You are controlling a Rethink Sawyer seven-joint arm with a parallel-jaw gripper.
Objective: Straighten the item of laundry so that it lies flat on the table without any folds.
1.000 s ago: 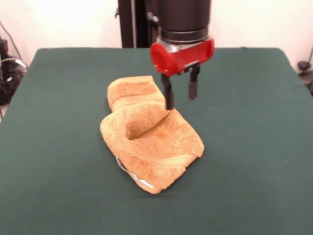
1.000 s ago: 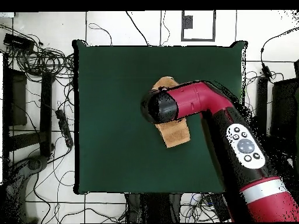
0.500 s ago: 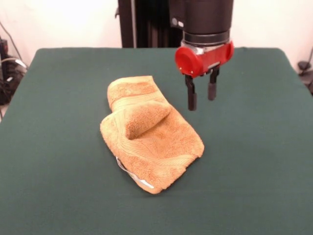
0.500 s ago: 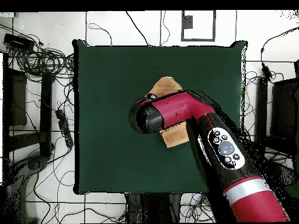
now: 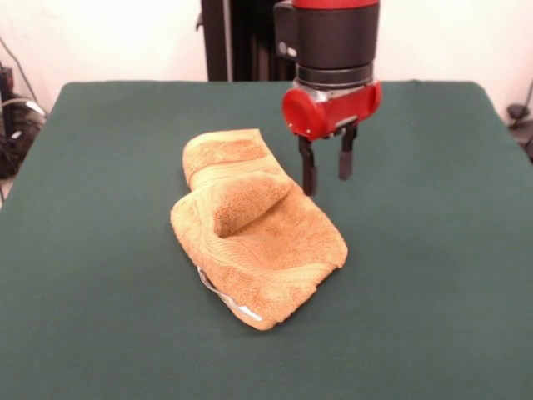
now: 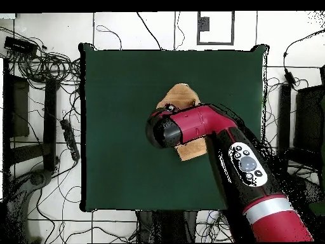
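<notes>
Gripper [image 5: 326,173] hung open and empty just beside the one towel [image 5: 254,229]. One towel lay bunched near the middle of the table [image 5: 433,267], folded over, its long side running from far-left to near-right.

Towel [image 6: 180,96] mostly under arm [image 6: 209,127] overhead

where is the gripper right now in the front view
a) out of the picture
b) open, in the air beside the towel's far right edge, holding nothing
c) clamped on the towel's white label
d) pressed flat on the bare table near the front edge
b: the gripper hangs with its two fingers apart and nothing between them, next to the far right edge of the folded towel, above the green table.
</notes>
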